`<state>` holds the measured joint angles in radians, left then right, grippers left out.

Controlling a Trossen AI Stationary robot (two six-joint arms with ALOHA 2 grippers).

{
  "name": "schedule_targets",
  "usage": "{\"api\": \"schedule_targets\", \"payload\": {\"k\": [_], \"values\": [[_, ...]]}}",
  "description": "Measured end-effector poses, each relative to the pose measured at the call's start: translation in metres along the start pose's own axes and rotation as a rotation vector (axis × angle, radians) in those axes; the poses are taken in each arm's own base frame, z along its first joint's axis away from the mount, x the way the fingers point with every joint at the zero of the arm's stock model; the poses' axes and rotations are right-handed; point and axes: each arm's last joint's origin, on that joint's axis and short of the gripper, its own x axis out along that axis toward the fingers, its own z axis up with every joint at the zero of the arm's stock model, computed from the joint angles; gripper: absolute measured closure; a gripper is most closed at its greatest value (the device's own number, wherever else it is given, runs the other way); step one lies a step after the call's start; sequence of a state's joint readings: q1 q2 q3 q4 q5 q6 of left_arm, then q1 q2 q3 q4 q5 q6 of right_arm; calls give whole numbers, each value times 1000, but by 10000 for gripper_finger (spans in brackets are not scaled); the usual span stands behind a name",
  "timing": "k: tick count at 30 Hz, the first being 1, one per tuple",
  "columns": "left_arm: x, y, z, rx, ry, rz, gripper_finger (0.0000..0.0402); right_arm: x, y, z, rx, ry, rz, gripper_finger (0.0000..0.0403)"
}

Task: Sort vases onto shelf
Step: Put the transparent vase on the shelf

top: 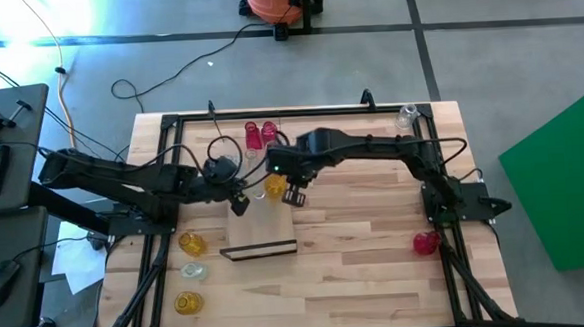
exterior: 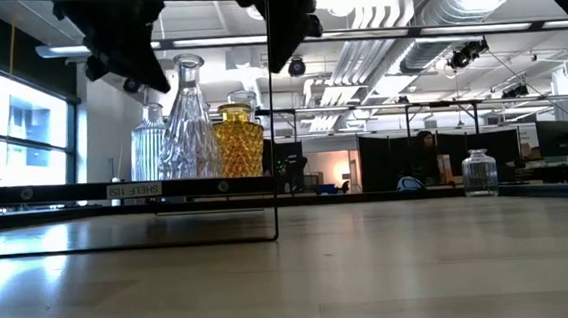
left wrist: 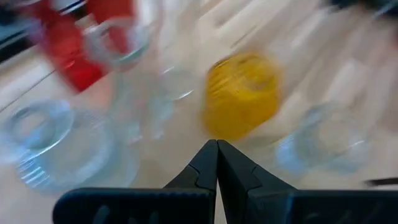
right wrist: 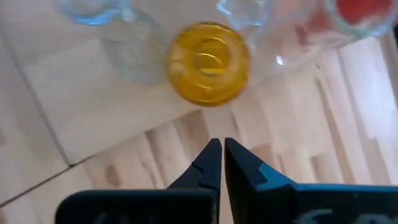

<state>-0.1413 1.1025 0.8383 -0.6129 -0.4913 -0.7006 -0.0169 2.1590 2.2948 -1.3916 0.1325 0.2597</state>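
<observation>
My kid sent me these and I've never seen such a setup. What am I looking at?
Two dark robot arms work at a wooden table, sorting glass vases onto a small shelf. One picture looks straight down, one looks level across the tabletop, and two come from cameras on the wrists. The left claw and the right claw hover over the shelf, both shut and empty. An amber vase stands on the shelf among clear ones. A red vase and yellow vases wait on the table.

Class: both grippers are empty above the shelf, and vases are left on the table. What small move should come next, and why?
Probably swing the right gripper, jaws shut and empty, away from the yellow vase on the shelf toward the red vase still on the table, opening on the way.
</observation>
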Motion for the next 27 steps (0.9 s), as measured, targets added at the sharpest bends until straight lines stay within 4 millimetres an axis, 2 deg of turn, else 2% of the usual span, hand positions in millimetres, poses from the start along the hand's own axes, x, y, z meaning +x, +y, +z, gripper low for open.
{"api": "schedule_targets", "payload": {"k": [9, 14, 27], "values": [[12, -12, 3, -15, -2, -84, 401, 3, -23, 4, 24, 22, -9, 403], [16, -18, 3, -22, 46, -174, 401, 3, -26, 5, 13, 18, -10, 403], [17, -25, 5, -77, 56, -258, 401, 3, -26, 7, -8, -2, -3, 403]]}}
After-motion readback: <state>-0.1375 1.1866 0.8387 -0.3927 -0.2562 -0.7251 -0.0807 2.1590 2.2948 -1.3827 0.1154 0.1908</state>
